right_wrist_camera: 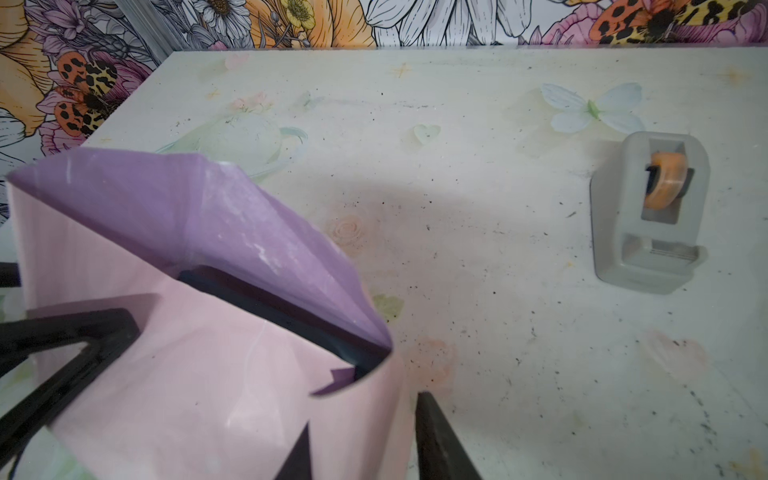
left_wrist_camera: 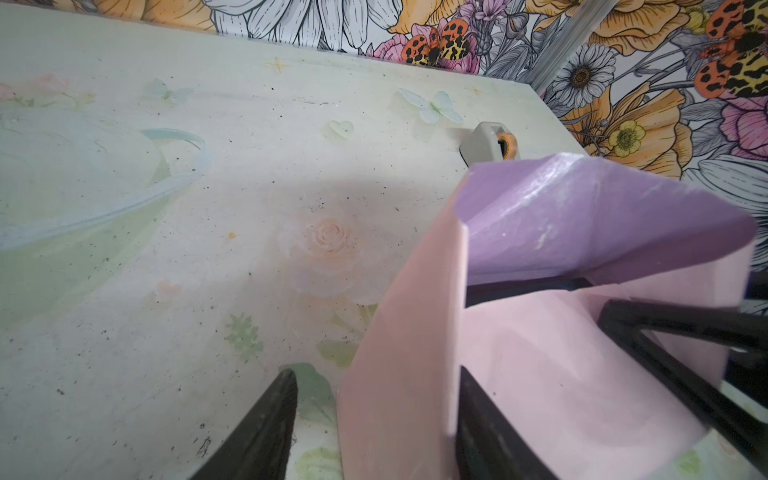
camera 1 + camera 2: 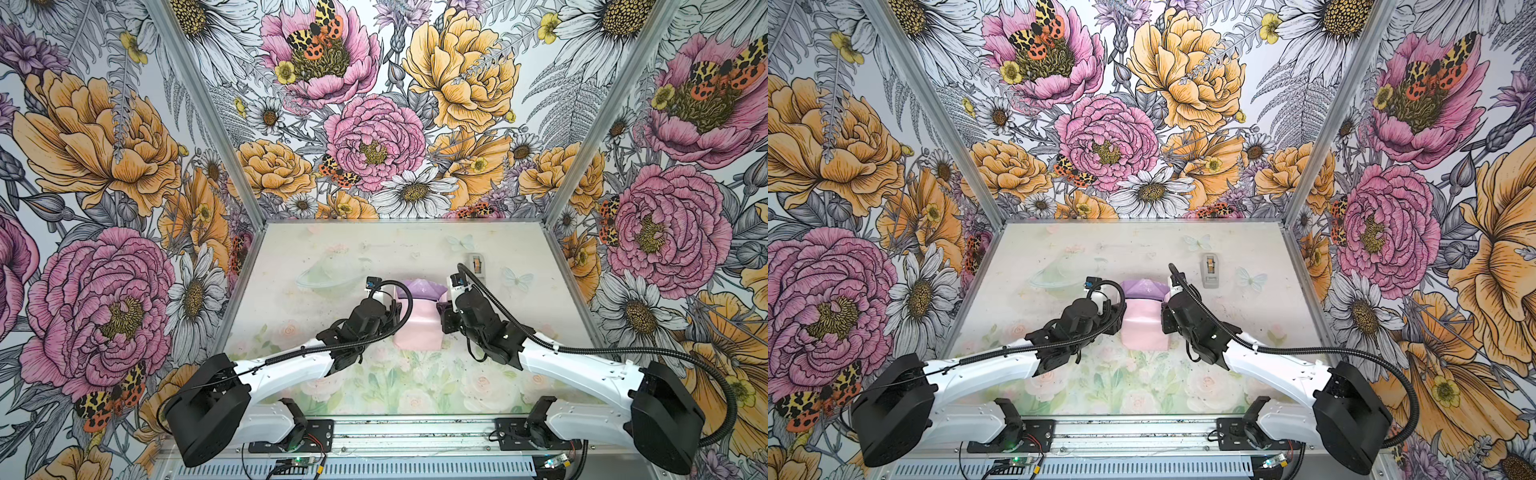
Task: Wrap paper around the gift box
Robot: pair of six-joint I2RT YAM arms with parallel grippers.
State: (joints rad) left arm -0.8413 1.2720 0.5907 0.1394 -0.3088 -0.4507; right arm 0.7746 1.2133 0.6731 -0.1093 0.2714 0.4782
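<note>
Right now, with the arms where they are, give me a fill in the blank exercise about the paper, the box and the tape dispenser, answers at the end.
1. On the paper, the far flap shows lilac and the near part pale ___.
2. The tape dispenser holds a roll of ___ tape.
3. In both top views the tape dispenser stands to the ___ of the paper.
4. Only a dark edge of the gift box shows, under the ___ flap.
Missing words: pink; orange; right; lilac.
</note>
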